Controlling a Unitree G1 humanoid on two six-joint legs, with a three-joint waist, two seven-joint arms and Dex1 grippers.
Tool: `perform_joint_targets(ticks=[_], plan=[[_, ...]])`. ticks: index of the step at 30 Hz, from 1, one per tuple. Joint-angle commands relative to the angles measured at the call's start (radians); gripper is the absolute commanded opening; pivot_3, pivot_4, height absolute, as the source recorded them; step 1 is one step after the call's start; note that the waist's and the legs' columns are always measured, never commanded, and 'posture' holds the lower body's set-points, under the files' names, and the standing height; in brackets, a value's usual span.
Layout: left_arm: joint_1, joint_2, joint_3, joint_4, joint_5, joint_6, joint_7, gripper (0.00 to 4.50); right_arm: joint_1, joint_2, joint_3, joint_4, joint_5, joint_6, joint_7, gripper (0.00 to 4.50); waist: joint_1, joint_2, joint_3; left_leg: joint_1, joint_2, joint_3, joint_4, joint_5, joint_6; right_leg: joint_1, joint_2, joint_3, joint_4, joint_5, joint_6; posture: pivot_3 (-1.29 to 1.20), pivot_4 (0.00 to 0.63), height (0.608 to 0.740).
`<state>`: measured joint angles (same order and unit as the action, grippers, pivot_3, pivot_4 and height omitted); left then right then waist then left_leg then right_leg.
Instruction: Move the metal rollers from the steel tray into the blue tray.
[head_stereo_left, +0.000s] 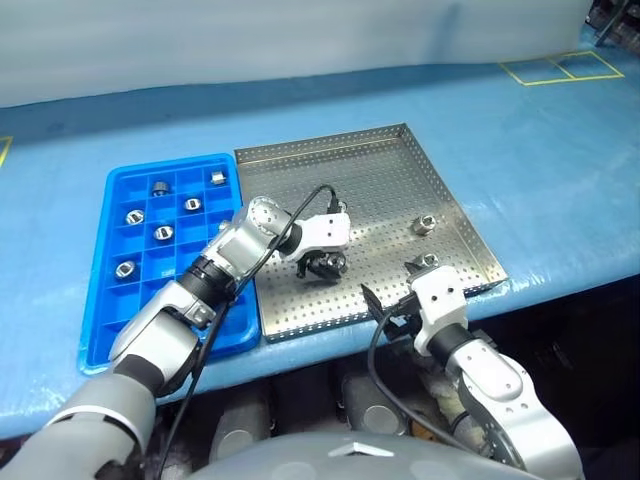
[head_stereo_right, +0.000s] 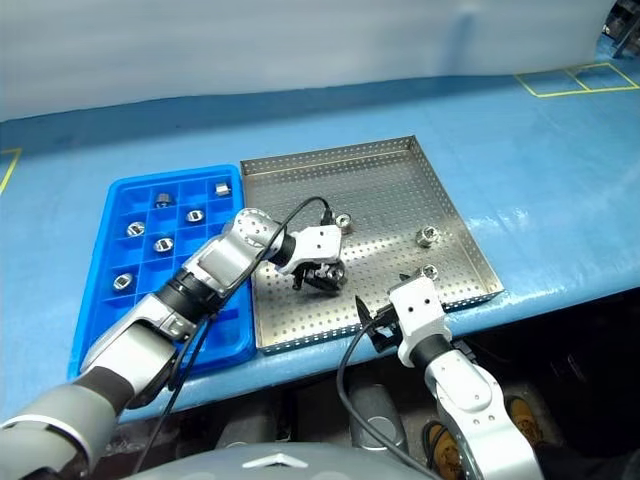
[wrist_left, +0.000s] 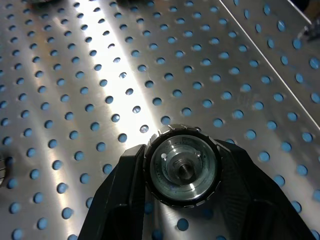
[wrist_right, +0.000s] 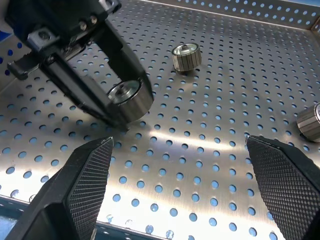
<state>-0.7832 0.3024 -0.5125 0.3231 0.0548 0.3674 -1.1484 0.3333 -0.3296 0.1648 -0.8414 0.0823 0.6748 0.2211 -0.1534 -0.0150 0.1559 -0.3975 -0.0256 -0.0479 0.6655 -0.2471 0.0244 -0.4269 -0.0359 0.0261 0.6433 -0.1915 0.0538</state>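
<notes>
Now you are clamping the left gripper (head_stereo_left: 322, 265) on a roller (wrist_left: 183, 167) mid-frame, blue tray (head_stereo_left: 100, 300) lying leftward; right gripper (wrist_right: 180, 185) is gaping empty.

Head pair high, facing down over the steel tray (head_stereo_left: 440, 190); wrist pair close above its perforated floor, sharing one gripped roller (wrist_right: 129, 96).

Upper left of the frame, the left gripper (wrist_right: 122, 107) clamps a metal roller (wrist_right: 129, 99) on the steel tray (wrist_right: 210, 145); the right gripper (wrist_right: 182, 180) fingers (wrist_right: 90, 175) stand wide apart below
</notes>
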Motion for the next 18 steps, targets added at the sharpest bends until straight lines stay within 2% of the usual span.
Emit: perform_joint_targets(ticks=[1,4,9,18], plan=[[-0.001,-0.002,0.137,-0.142,-0.075,0.074,0.071,1.76,-0.025,-0.007,0.010,-0.022,0.003,-0.010,0.013,4.50,0.004,0.000,0.000,0.000,0.000,0.000,0.000,0.000,0.000,0.000,0.000,0.000,0.000,0.000,0.000,-0.21,0.150,0.740],[0.035,0.014,0.241,-0.285,-0.122,0.171,0.147,1.76,-0.074,-0.011,0.034,-0.011,0.007,-0.008,0.032,4.50,0.009,0.000,0.000,0.000,0.000,0.000,-0.001,0.000,0.000,0.000,0.000,0.000,0.000,0.000,0.000,-0.14,0.150,0.740],[0.171,0.125,0.384,-0.539,-0.113,0.292,0.285,1.76,-0.245,0.013,0.118,0.078,0.013,-0.041,0.081,4.50,0.032,0.001,0.000,0.003,0.001,0.000,-0.002,0.001,-0.001,0.000,0.001,0.001,0.002,0.000,0.000,-0.05,0.150,0.740],[0.523,0.308,0.651,-0.976,-0.169,0.560,0.407,1.76,-0.519,0.078,0.265,0.296,0.038,-0.133,0.238,4.50,0.141,0.000,0.001,0.001,0.000,-0.003,-0.003,0.001,-0.002,0.000,-0.001,-0.002,0.000,0.000,-0.002,0.18,0.150,0.740]])
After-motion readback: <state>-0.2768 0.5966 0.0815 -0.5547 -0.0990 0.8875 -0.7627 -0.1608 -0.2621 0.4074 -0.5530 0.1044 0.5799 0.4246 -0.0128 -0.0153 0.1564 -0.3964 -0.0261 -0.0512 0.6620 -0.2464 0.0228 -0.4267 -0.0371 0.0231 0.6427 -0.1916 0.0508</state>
